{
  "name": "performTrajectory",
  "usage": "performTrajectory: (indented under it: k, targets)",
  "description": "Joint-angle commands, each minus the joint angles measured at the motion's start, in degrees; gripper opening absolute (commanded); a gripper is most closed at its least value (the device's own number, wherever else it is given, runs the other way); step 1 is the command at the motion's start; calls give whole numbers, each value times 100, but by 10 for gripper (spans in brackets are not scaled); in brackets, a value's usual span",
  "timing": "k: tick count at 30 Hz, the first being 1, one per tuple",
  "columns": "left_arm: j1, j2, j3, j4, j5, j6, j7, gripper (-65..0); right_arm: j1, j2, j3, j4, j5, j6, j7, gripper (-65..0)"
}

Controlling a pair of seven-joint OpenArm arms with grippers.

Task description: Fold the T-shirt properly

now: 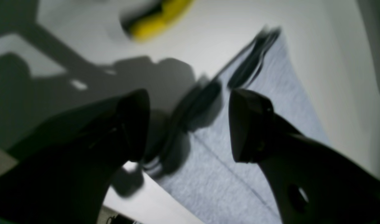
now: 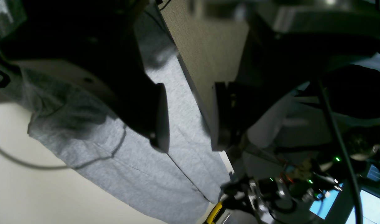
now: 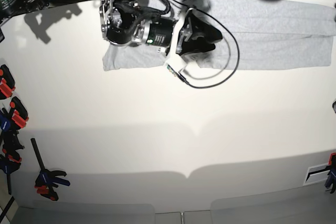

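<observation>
Black fingers (image 1: 249, 124) of the left gripper (image 1: 190, 124) are standing spread, released, over the T-shirt (image 1: 239, 168); only the base view is showing the right gripper (image 3: 202, 38) hanging over it, grip unclear.

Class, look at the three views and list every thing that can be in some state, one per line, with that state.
T-shirt: lying flat along the table's far edge, folded into a long band.
Left hand: open, above the cloth, holding nothing.
Right hand: jaws apart over the shirt, nothing visibly held.
Black cable: looped in the air above the shirt and table.
Clamps: resting at the table's edge.
</observation>
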Motion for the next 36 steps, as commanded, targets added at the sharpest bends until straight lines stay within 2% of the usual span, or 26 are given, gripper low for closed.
performTrajectory:
  k: [1, 6, 13, 20, 23, 36]
  targets:
    - [15, -190, -48, 52, -31, -52, -199, -281, 48, -42, -26, 116, 166, 54, 151, -436]
    - [4, -162, -55, 52, 304, -52, -420, -281, 48, -42, -26, 116, 166, 54, 146, -436]
    - [-15, -33, -57, 52, 278, -52, -413, -281, 48, -42, -26, 116, 166, 54, 149, -436]
    - [-33, 61, -57, 55, -31, -52, -341, -296, 48, -42, -26, 116, 164, 54, 144, -436]
    - [-35, 61, -57, 55, -273, -52, -146, -296, 48, -42, -26, 116, 166, 54, 144, -436]
    - [-525, 63, -55, 55, -256, -52, 293, -296, 48, -42, -26, 114, 164, 54, 127, -436]
